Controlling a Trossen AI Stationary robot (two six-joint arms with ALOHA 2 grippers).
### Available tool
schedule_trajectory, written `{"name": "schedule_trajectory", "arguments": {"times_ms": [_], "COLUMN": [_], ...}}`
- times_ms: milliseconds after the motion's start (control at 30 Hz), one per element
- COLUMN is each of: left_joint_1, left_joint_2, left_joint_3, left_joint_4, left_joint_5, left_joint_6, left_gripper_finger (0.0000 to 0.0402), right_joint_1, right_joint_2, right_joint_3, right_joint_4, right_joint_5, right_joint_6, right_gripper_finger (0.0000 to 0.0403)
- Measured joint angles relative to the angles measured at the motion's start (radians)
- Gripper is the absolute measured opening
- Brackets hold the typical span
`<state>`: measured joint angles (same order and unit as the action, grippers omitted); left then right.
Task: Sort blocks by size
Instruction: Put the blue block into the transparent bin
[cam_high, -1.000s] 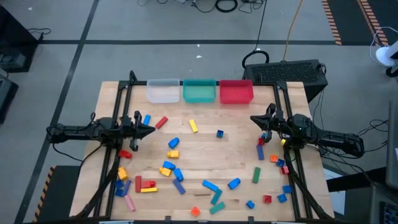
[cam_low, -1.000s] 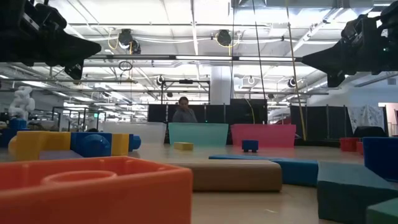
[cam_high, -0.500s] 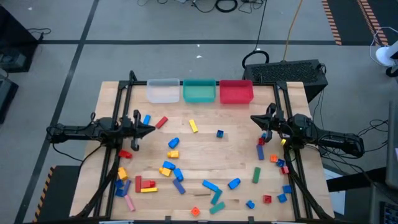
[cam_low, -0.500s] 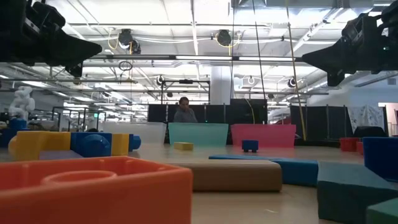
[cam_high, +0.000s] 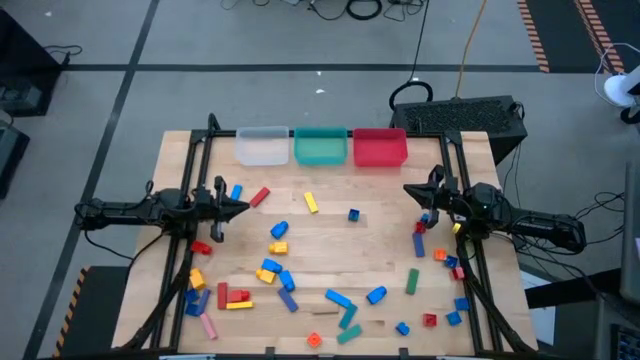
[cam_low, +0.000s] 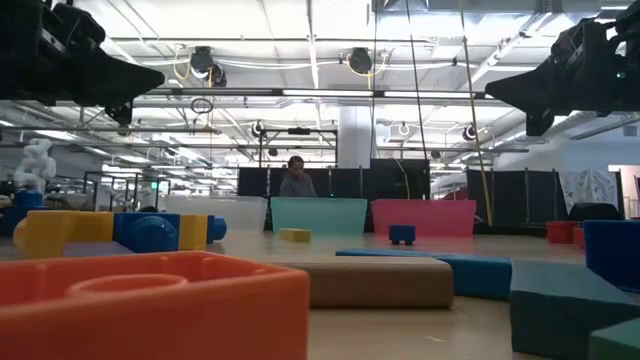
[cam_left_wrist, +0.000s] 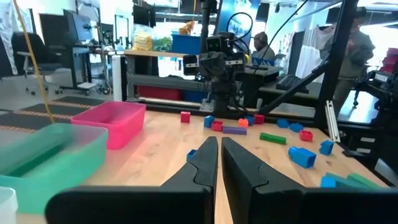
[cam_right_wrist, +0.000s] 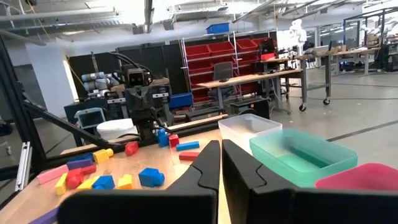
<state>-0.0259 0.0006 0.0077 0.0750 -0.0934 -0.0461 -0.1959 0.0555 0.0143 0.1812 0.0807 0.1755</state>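
while scattered, blocks (cam_high: 279, 230) — bars, bricks, cubes

Scattered blocks (cam_high: 279, 229) crowd the table (cam_high: 330, 255) before three bins (cam_high: 320, 147).

I work in a robotics lab set inside a large industrial hall. Behind my wooden table (cam_high: 330, 240), exposed ceiling ducts and strip lights (cam_low: 330, 95) run overhead, and black mesh partitions (cam_low: 400, 180) fence off the bay. Beyond the table stand red storage racks (cam_right_wrist: 224, 53), workbenches (cam_right_wrist: 249, 81), monitors (cam_left_wrist: 68, 25) and another robot arm (cam_right_wrist: 99, 81). A person (cam_low: 295, 178) sits behind the table; cables (cam_high: 350, 8) trail across the grey concrete floor (cam_high: 200, 40) beside it.
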Motion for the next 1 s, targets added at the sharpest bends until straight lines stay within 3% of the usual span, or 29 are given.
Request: {"name": "schedule_trajectory", "arguments": {"times_ms": [133,267,433,633,767,1000], "left_joint_1": [0.000,0.001,0.022,0.102,0.183,0.300], "left_joint_2": [0.000,0.004,0.047,0.168,0.292,0.553], "left_joint_3": [0.000,0.018,0.071,0.119,0.155,0.226], "left_joint_4": [0.001,-0.050,-0.120,-0.200,-0.315,-0.410], "left_joint_5": [-0.055,-0.273,-0.450,-0.576,-0.530,-0.356], "left_joint_6": [0.010,-0.038,-0.056,-0.229,-0.384,-0.549], "left_gripper_finger": [0.0024,0.0031,0.0084,0.0148,0.0155,0.0155], "right_joint_1": [0.000,0.000,0.000,0.000,-0.001,-0.001], "right_joint_2": [0.001,0.033,0.150,0.326,0.442,0.592], "right_joint_3": [0.000,0.000,0.000,0.000,0.008,0.066], "right_joint_4": [0.002,-0.052,-0.066,0.149,0.265,0.249], "right_joint_5": [0.001,0.032,0.089,0.119,0.182,0.201], "right_joint_6": [0.006,0.037,0.091,0.138,0.113,0.186], "right_gripper_finger": [0.0000,0.0007,0.0039,0.0085,0.0110,0.0141]}}
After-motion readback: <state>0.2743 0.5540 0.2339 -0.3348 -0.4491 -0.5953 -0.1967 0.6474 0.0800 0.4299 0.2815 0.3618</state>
